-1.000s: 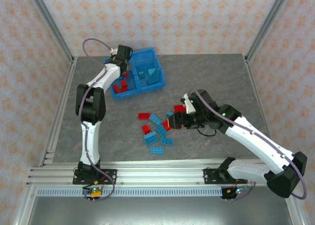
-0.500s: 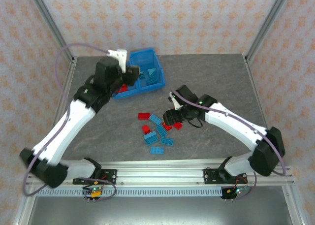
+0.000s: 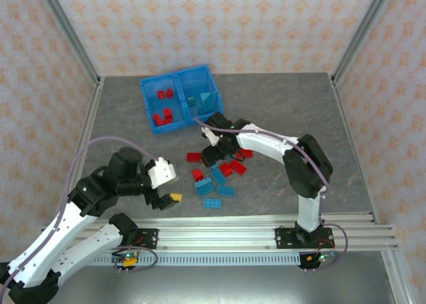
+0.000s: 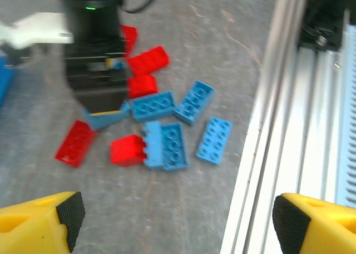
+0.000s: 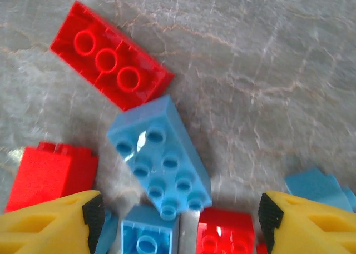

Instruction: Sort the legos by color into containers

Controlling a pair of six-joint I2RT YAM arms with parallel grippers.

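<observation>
Legos: a loose heap, red and light blue mixed, about the middle of the desk.
Right jaws: spread and empty, hanging low over the heap's far side, with a yellow fingertip at each side of the wrist view.
Nearest brick: a light blue brick lies flat, studs up, in the gap between those jaws.
Long axis: slantwise across the gap, not square to it (a turn of the wrist looks needed before closing).
Crowding: a red brick meets its far end, touching or nearly so. Another red one sits just beside it, and more bricks press at its near end, so there is little room for fingers.
Left jaws: spread wide, holding nothing, near the desk's near edge, left of the heap; the right arm is plainly nearer.
Bin: at the desk's far-left part, with red bricks in the left compartment and blue ones in the right.
Open room: bare desk between heap and bin.
</observation>
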